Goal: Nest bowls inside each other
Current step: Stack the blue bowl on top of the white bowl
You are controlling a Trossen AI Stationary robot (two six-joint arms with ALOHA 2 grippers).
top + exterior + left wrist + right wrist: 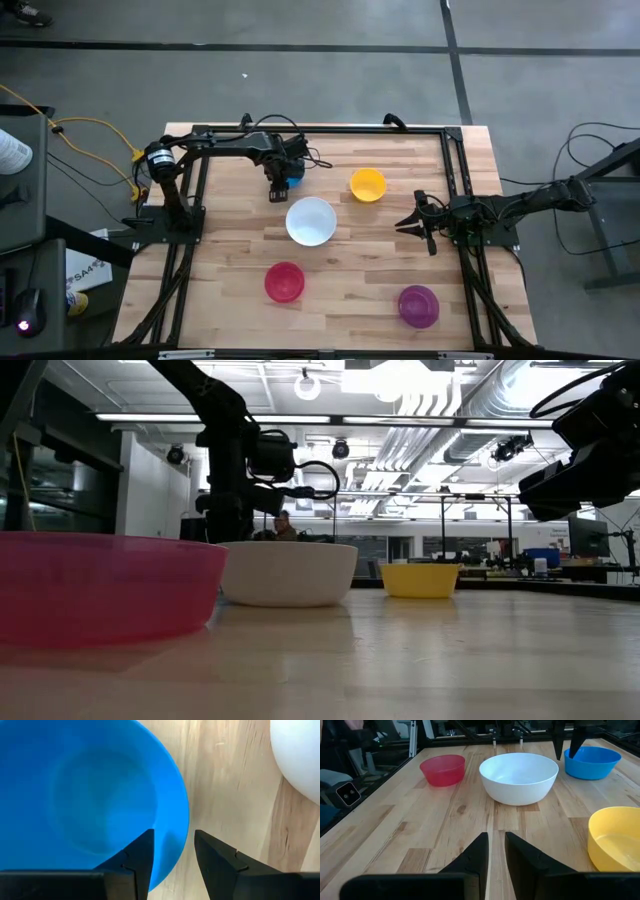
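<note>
The white bowl (311, 221) sits upright near the middle of the wooden worktop (350, 290) and serves as the landmark for everything else. None of the five bowls is nested; each stands alone on the wood.

The blue bowl (292, 179) lies just beyond the white bowl toward the far edge, close to it but not touching. The left gripper (283, 178) is directly above this bowl — in the left wrist view its fingers (137, 860) stand apart and straddle the blue rim, one fingertip inside the bowl and the other outside over bare wood, with a gap showing on both sides, so the gripper is open and not yet clamping the rim.

The yellow bowl (368, 184) stands to the white bowl's right and slightly farther back. The red-pink bowl (284, 282) is on the near side of the white bowl, a little to the left. The purple bowl (418, 306) is on the near side too, well off to the right.

The right gripper (411, 221) waits to the right of the white bowl, pointing toward it — its fingers are only slightly apart and hold nothing.
</note>
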